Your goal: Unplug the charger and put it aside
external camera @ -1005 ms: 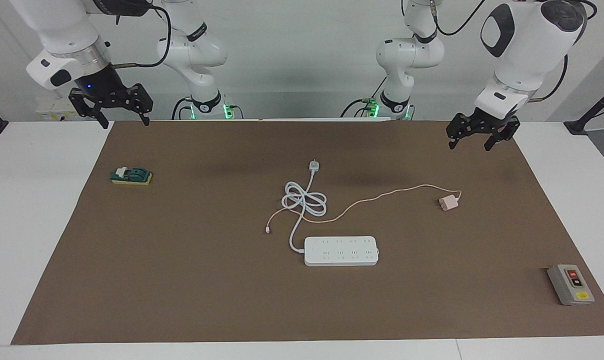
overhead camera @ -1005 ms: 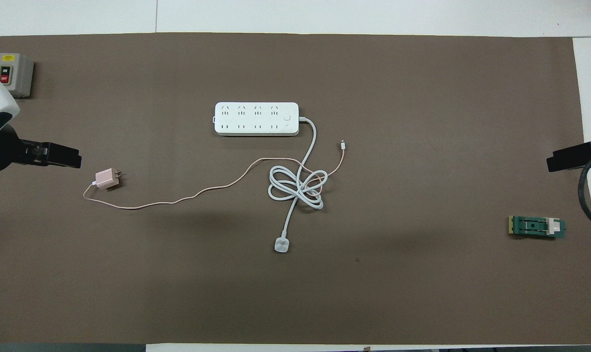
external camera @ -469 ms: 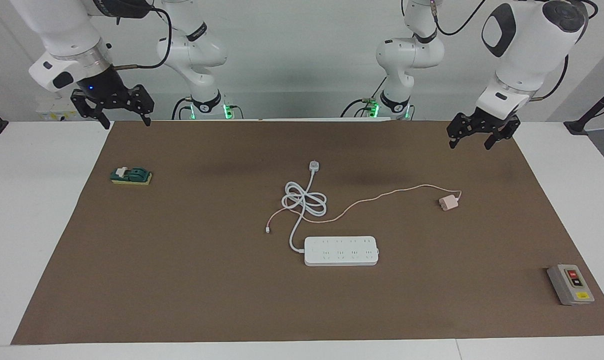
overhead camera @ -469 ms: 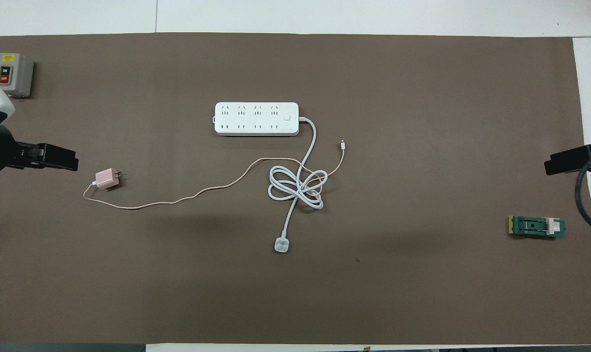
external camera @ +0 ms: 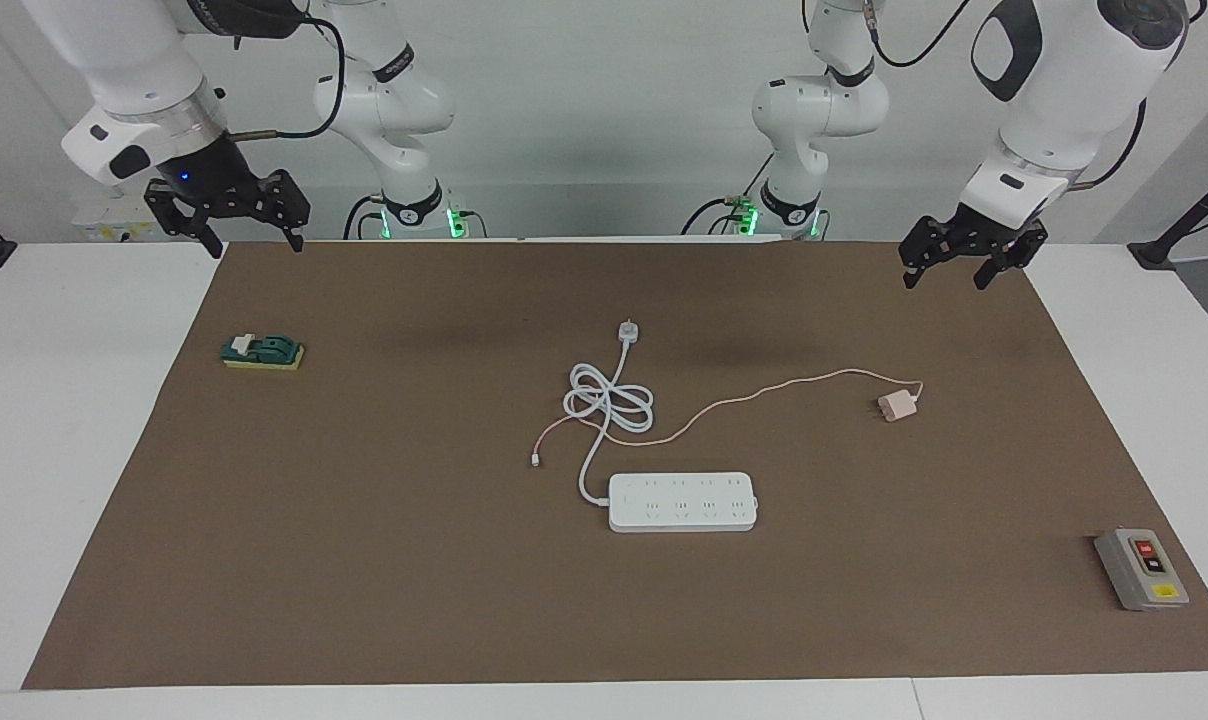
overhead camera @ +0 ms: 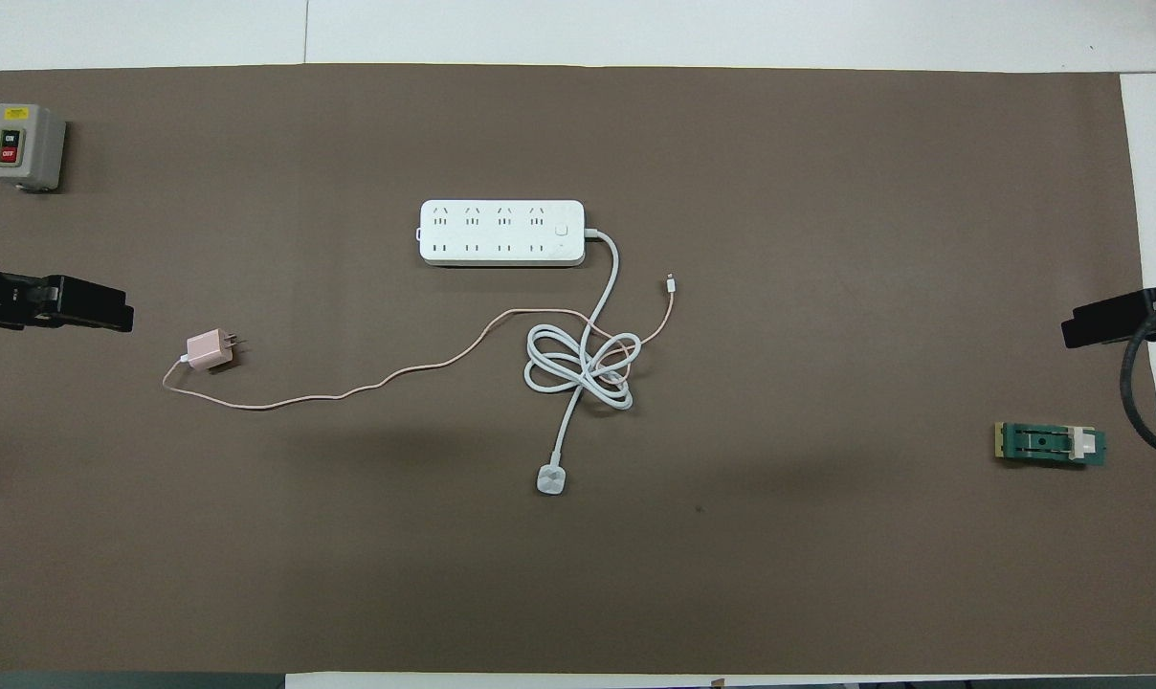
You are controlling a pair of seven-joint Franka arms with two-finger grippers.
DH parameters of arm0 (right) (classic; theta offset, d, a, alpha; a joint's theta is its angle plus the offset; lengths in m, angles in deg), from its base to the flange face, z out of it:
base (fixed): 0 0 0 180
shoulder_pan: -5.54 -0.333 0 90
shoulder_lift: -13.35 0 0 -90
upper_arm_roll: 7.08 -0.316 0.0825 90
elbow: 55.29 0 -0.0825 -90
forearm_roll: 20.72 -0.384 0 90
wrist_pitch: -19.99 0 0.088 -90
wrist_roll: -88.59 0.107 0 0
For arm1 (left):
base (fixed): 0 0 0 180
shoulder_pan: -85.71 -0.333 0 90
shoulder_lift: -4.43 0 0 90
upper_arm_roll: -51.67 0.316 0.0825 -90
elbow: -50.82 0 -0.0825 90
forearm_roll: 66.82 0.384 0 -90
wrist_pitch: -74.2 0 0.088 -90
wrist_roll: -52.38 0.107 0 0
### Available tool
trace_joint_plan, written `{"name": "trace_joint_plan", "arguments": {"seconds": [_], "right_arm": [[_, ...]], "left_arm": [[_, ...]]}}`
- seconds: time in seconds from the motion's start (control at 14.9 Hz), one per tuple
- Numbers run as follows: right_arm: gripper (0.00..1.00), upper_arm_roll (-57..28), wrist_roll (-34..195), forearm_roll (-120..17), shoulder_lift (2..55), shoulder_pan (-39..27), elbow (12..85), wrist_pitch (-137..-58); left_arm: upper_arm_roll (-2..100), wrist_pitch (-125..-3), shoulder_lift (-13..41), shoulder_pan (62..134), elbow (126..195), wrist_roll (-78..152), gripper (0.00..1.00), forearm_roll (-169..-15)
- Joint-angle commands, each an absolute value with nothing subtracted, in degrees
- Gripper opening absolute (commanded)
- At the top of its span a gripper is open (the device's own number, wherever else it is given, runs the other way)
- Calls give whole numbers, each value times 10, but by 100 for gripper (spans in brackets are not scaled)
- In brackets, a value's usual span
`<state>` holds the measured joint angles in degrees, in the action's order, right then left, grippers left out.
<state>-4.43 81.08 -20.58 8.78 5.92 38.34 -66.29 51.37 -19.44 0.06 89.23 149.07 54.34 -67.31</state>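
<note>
I have two arms, and both of my grippers hang up in the air. My left gripper [external camera: 944, 283] is over the left arm's end of the brown mat [external camera: 364, 550]. Its two fingers are apart and hold nothing. My right gripper [external camera: 252, 247] is over the right arm's end of the mat. Its fingers are apart too, and they hold nothing.

For the clock, I use the overhead view, with 12 o'clock pointing away from me. The little pink charger [external camera: 899, 406] lies on its side on the mat. It sits at about 8 o'clock from the long white power strip [external camera: 682, 501], well apart from it and not plugged in. Its two metal prongs point to 3 o'clock.

Its thin pink cable [external camera: 764, 392] runs off toward 3 o'clock and crosses the looped white cord [external camera: 609, 400]. That loop lies at about 5 o'clock from the power strip. The round white plug [external camera: 628, 331] lies at 6 o'clock from the strip.

A grey on-off button box [external camera: 1141, 568] stands at about 9 o'clock from the strip, at the mat's corner. A green knife switch [external camera: 262, 352] lies at about 4 o'clock, near the mat's edge.
</note>
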Motion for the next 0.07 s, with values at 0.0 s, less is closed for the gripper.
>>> {"name": "trace_joint_plan", "arguments": {"seconds": [0.0], "right_arm": [[100, -50, 804, -199, 71, 64, 405, -675]], "left_arm": [[514, -179, -1, 889, 1485, 535, 100, -670]]}}
